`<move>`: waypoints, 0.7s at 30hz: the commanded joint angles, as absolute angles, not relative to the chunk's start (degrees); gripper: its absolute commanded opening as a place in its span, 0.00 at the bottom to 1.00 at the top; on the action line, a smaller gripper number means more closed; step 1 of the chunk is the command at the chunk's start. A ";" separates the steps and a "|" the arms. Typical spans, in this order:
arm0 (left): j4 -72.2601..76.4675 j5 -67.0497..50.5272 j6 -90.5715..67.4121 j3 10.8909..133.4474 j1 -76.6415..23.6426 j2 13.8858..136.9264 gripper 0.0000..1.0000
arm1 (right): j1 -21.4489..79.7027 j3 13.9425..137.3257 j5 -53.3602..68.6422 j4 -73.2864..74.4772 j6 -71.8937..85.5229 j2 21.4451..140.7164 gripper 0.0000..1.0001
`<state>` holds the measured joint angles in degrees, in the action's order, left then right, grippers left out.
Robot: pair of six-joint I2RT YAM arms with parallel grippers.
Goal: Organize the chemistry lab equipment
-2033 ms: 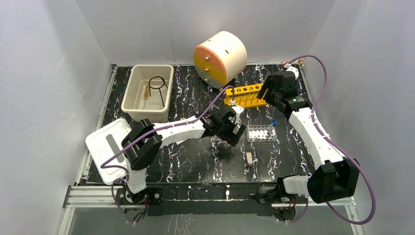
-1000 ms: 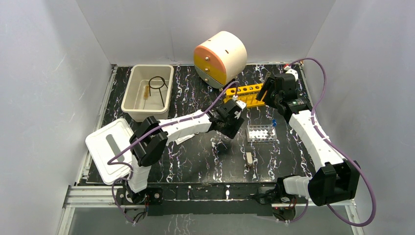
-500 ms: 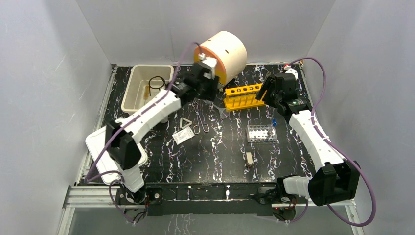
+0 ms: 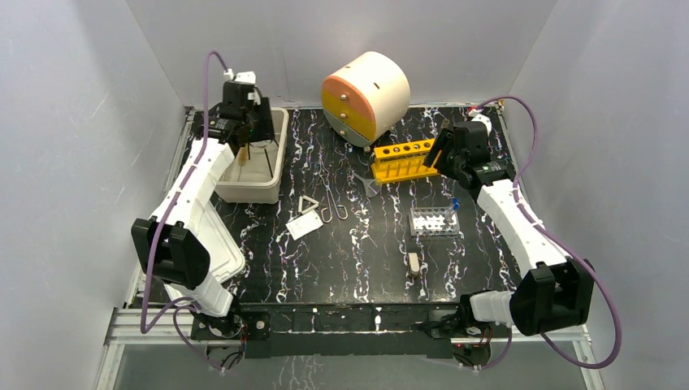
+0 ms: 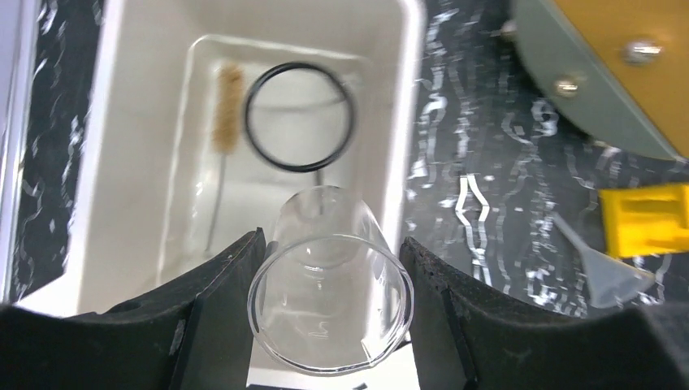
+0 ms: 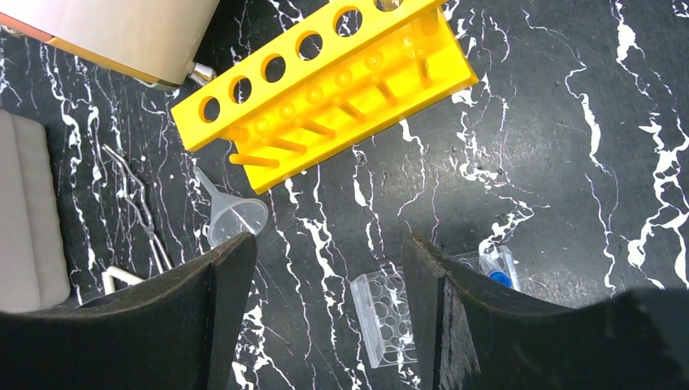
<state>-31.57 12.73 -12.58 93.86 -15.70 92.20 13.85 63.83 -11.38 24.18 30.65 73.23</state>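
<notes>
Top view: the left tool (image 4: 242,130) hangs over the white tub (image 4: 244,192) at the far-left corner of the counter (image 4: 357,260).

Left wrist: it pinches the clear glass beaker (image 5: 329,313) above the black ring (image 5: 301,118); best lowered onto bare tub floor, then released gently.

Right wrist: the right tool (image 6: 325,256) is spread and empty.

The clear glass beaker (image 5: 329,301) between the left fingers (image 5: 213,302) is smooth and glossy; the fingers are matt black plastic. Beyond them, the white tub (image 5: 122,122) is smooth, faintly shiny plastic, holding a dull black ring (image 5: 249,122) and a brush (image 5: 227,106) with rough tan bristles on thin wire. Beyond the right fingers (image 6: 221,302), the yellow rack (image 6: 382,89) is glossy plastic, the funnel (image 6: 238,221) translucent, the surface (image 6: 528,162) black marble-patterned, white-veined.
</notes>
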 commanded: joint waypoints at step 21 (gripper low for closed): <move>-31.41 6.35 -15.42 80.12 -8.81 98.76 0.41 | 13.58 69.86 -12.70 21.09 29.36 78.92 0.74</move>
